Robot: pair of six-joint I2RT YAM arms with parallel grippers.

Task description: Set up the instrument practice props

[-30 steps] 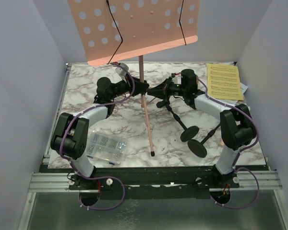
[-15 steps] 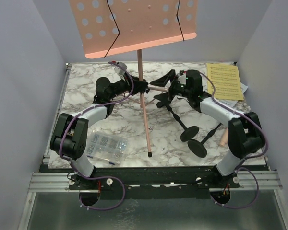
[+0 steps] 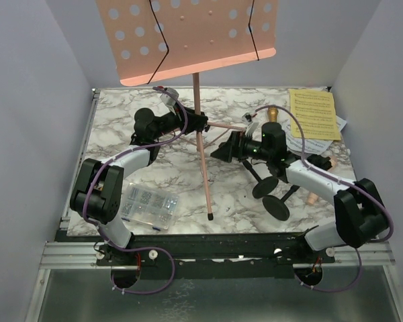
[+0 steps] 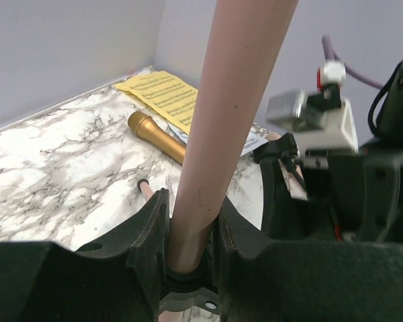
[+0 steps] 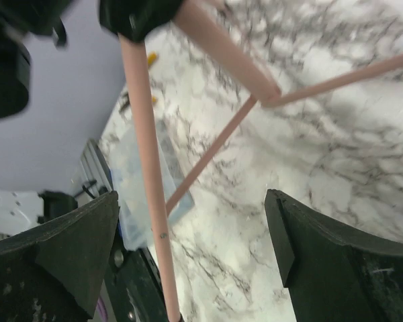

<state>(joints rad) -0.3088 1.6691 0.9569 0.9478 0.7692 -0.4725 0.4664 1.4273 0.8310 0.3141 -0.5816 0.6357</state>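
While the left gripper pinches the pole of the pink music rack at upper centre, the right gripper gapes wide beside its tripod legs. The yellow sheet-music page lies upper right, print unreadably small

On the marble-patterned table lay: clear compartment box at near left; yellow sheet-music page at far right, gold microphone just left of it; black round-based holders, two, tipped over right of centre.
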